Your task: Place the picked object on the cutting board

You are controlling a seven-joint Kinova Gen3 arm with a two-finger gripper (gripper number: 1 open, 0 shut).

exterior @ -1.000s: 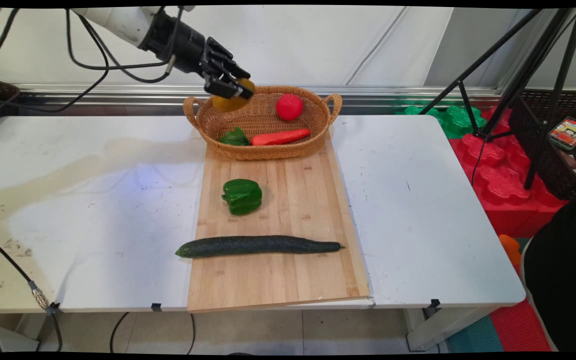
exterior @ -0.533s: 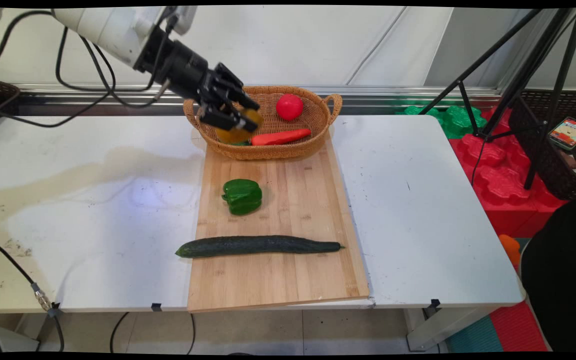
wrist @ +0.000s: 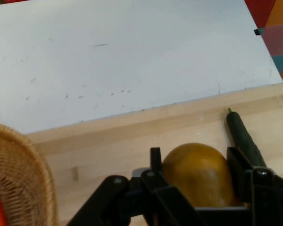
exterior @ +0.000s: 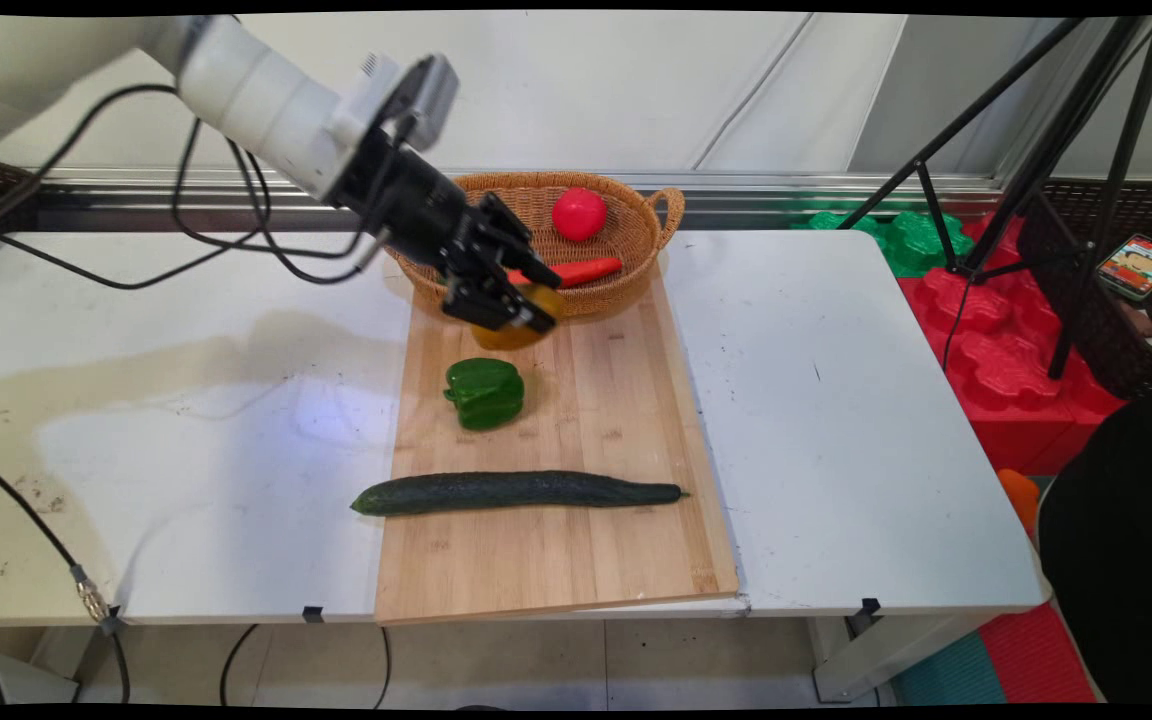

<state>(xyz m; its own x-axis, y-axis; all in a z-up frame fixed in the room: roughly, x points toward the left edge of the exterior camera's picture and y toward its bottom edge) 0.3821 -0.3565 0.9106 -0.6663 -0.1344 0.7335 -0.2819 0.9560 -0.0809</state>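
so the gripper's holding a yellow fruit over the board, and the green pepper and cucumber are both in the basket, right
Not quite. The gripper does hold the yellow fruit over the board, but the main view shows the green pepper and cucumber lying on the board, not in the basket.

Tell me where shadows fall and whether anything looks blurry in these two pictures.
Main view: the arm casts a broad soft shadow on the white table left of the cutting board; the vegetables look sharp, and the picture's edges bow slightly. Hand view: the pincer, shut on a yellow fruit, is fairly sharp up close, while the basket at the left edge is blurrier.
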